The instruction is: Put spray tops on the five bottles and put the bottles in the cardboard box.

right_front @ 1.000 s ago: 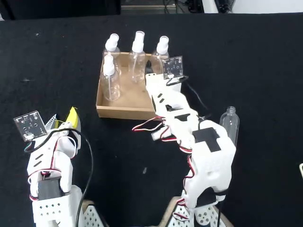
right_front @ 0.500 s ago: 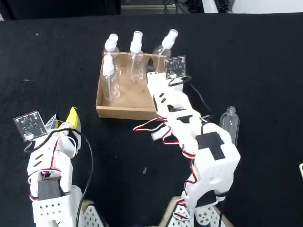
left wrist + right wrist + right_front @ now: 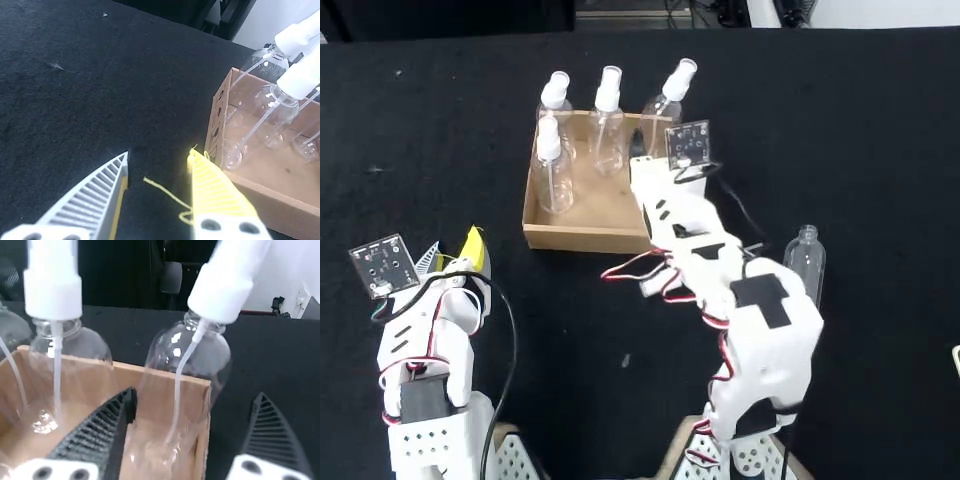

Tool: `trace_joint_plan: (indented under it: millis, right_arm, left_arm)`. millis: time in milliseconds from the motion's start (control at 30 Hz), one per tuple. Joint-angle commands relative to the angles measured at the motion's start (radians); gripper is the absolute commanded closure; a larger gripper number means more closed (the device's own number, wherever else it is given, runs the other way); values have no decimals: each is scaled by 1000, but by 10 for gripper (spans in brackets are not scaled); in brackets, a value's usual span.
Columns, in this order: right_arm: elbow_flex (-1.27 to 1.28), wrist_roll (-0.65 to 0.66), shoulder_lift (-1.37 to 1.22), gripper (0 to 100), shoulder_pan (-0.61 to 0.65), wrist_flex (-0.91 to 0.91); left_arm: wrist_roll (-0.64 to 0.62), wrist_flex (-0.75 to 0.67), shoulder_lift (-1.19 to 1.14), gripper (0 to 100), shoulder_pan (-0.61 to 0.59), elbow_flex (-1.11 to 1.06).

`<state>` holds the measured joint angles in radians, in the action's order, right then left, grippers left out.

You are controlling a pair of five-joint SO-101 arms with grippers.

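**four bottles boxed, one uncapped**

the left gripper (image 3: 159,155) sits empty, jaws partly apart, short of the cardboard box (image 3: 582,238)'s near-left corner. right of the box, well apart, the uncapped bottle (image 3: 805,260) stands with open table around it. at the box's far right corner the right gripper (image 3: 195,395) gapes wide facing a tilted bottle (image 3: 662,108), which leans outward over the rim. it probably needs righting, with three upright bottles (image 3: 552,170) crowding its left.
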<state>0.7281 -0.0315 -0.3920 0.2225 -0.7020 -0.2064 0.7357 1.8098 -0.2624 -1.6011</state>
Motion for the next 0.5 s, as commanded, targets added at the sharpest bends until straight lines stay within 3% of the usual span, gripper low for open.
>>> trace_joint_plan:
  millis: [0,267,467]
  right_arm:
    - [-58,8,8,672,11,-9]
    - [-54,11,4,672,11,-6]
    - [-25,107,1,672,28,-12]
  left_arm:
    - [8,-21,15,827,-10,12]
    - [8,-21,15,827,-5,13]
    - [8,-21,15,827,-5,16]
